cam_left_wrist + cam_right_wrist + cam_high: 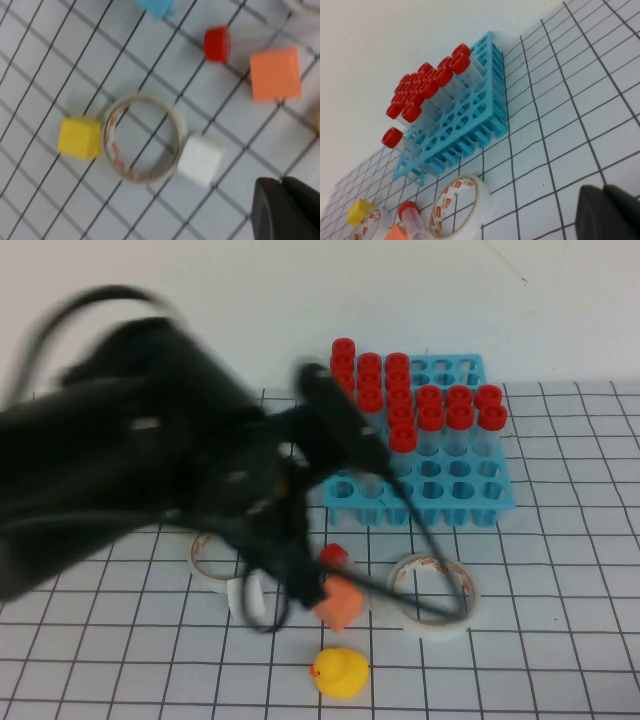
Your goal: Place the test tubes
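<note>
Table (560, 640): white top, black grid lines. Plain pale wall (520, 300) behind.

Blue rack (470, 502) at back of table, red-capped test tubes (460, 420) upright in it.

Loose test tube (333, 558) lies on table just beside orange cube (340, 605), between two tape rolls (435, 595).

Yellow duck (340, 673) near front edge.

Left arm (120, 460) blurred, spans left side of table. Left gripper (282, 200) above grid near white cube (200, 160), fingers pressed together, holding nothing.

Right gripper (607, 210) above bare squares, well apart from rack, fingers closed, empty.
</note>
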`<state>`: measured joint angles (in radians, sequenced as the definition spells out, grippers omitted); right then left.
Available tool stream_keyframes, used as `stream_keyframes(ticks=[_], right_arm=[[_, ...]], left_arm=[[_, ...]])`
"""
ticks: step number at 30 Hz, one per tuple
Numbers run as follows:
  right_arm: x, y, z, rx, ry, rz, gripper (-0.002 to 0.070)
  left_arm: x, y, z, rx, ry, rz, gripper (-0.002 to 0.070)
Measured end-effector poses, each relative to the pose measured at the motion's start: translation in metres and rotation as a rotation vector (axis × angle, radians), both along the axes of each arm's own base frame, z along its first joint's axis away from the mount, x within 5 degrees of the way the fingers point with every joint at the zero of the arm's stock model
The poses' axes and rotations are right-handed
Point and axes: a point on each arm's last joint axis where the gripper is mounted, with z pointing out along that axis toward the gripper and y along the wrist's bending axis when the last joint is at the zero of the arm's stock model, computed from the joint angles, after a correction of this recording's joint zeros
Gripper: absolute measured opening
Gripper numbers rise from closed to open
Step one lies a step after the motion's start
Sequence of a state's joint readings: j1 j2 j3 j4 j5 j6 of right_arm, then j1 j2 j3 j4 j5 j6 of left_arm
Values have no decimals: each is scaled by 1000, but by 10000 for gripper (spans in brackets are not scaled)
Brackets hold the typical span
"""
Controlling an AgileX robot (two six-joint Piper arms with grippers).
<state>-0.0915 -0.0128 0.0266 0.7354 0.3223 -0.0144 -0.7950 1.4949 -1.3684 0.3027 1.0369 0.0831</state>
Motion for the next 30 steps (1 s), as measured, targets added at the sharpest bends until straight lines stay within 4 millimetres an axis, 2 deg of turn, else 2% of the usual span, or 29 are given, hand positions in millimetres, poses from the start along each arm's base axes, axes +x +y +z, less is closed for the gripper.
stream_keyframes(ticks=[4,8,13,17,19,21,23,30], right_arm=[[0,0,0,-12,-1,2,-1],[0,0,0,-18,-2,2,-1],[0,0,0,-33,-4,6,-1],[0,0,0,-44,-8,7,-1],[0,0,0,-48,-10,6,-1],[0,-1,0,-50,-13,3,-1],[0,-1,1,-50,-19,-2,-1],[0,-1,1,-63,-23,-2,-1]], left_arm=[[26,-37,-15,-2,35,39,-1],[50,-64,-29,-25,89,123,12],[65,-88,-56,-20,213,196,138],[77,-92,-84,-54,357,327,293],[84,-90,-98,-79,431,392,341],[90,-87,-110,-108,497,473,360],[96,-84,-109,-172,521,580,369],[98,-84,-109,-221,522,702,374]])
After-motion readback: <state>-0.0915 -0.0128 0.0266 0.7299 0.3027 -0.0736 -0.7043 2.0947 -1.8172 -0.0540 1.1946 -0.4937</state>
